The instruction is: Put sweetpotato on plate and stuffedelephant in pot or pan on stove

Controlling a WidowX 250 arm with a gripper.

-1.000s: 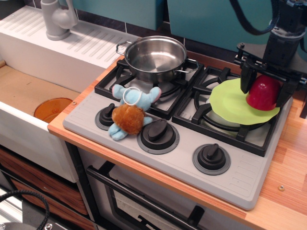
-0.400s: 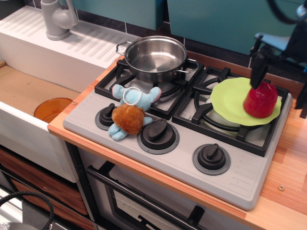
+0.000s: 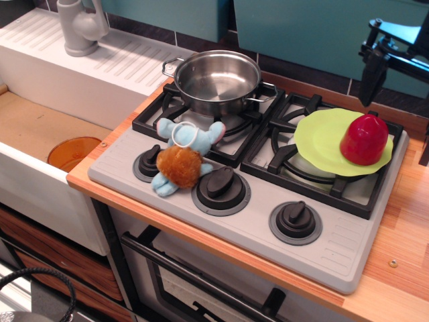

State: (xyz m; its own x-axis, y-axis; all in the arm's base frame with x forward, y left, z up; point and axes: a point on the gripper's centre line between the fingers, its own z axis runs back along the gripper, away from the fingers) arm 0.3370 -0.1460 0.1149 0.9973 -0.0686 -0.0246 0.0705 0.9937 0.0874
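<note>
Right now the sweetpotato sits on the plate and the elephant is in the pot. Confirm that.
Not quite. The sweetpotato is on the plate, but the elephant lies on the stove by the knobs; the pot is empty, as observation.image shows.

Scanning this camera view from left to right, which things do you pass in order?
Faucet → orange-brown disc → stuffedelephant → pot → plate → sweetpotato → gripper.
</note>
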